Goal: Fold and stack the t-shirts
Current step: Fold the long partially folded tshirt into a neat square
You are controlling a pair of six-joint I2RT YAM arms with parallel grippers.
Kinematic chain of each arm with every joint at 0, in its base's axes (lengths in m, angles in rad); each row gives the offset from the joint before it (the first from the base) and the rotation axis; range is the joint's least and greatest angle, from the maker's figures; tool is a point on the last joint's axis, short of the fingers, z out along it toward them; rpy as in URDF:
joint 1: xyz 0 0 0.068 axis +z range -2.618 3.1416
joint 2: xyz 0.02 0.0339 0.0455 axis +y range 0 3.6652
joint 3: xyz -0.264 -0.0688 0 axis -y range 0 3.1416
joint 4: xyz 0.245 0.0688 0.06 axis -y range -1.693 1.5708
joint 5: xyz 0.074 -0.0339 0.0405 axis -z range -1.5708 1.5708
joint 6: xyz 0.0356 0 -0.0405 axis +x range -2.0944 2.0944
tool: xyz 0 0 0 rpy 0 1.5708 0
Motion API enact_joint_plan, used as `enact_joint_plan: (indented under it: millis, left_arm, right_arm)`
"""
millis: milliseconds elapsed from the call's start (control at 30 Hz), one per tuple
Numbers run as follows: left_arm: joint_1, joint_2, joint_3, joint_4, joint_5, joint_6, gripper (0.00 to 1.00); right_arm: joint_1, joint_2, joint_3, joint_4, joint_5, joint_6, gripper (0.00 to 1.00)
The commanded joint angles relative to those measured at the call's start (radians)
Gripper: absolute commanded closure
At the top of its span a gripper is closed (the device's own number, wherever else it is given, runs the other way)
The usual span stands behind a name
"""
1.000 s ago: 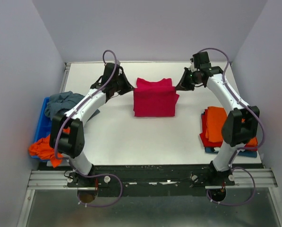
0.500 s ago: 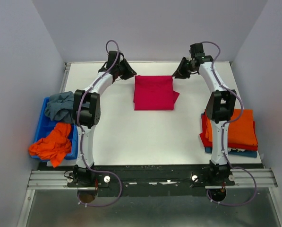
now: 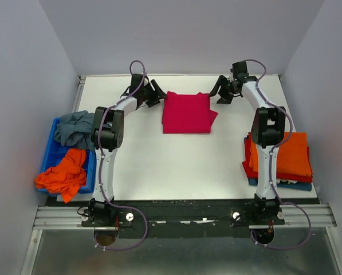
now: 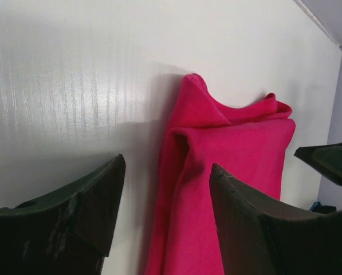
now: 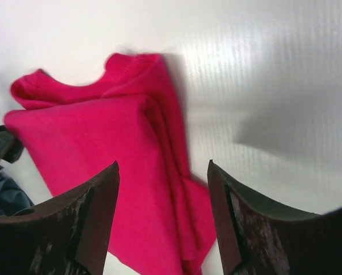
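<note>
A crimson-pink t-shirt (image 3: pixel 186 113) lies folded flat at the back middle of the white table (image 3: pixel 159 166). My left gripper (image 3: pixel 157 93) hovers open just off its far left corner, nothing between the fingers; in the left wrist view the t-shirt's left edge (image 4: pixel 216 172) shows beyond my open left gripper (image 4: pixel 168 172). My right gripper (image 3: pixel 219 91) stands open just off the far right corner. The right wrist view has the t-shirt's right edge (image 5: pixel 102 149) beyond my empty right gripper (image 5: pixel 162 169). Folded orange and red t-shirts (image 3: pixel 285 154) are stacked at the right.
A blue tray (image 3: pixel 49 154) at the left edge holds a crumpled grey-blue shirt (image 3: pixel 74 127) and a crumpled orange one (image 3: pixel 65 175). Grey walls close in the table at the back and both sides.
Both grippers carried the shirt's raised far edge back and down, so it now lies flat. Both have opened and let go of it.
</note>
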Motion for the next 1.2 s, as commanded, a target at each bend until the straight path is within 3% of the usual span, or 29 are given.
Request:
enact_joint_plan:
  millis: [0,300,567,733,867,1033,1100,1167]
  left_arm:
    - [-0.001,-0.045,-0.064,0.102,0.035,0.014,0.3]
    - [-0.001,-0.021,-0.099,0.113,0.047,0.003,0.4]
    - [-0.004,-0.007,-0.067,0.072,0.026,0.015,0.44]
    - [-0.009,-0.004,-0.047,0.055,0.003,0.027,0.44]
    - [-0.015,-0.001,-0.033,0.024,0.0,0.03,0.45]
    - [-0.018,-0.002,-0.017,0.001,-0.008,0.041,0.44]
    - [-0.019,-0.004,-0.015,0.0,-0.013,0.041,0.44]
    - [-0.021,-0.002,-0.012,0.001,-0.017,0.041,0.44]
  right_arm:
    - [0.015,0.051,0.081,0.042,-0.045,-0.025,0.3]
    - [0.027,0.155,0.167,-0.001,-0.018,0.0,0.49]
    - [0.035,0.18,0.192,-0.027,0.056,0.036,0.52]
    - [0.038,0.184,0.212,-0.064,0.096,0.041,0.64]
    - [0.041,0.2,0.244,-0.09,0.083,0.024,0.83]
    - [0.041,0.192,0.227,-0.083,0.068,0.024,0.85]
    - [0.041,0.191,0.224,-0.087,0.073,0.029,0.96]
    - [0.041,0.191,0.223,-0.089,0.083,0.03,0.99]
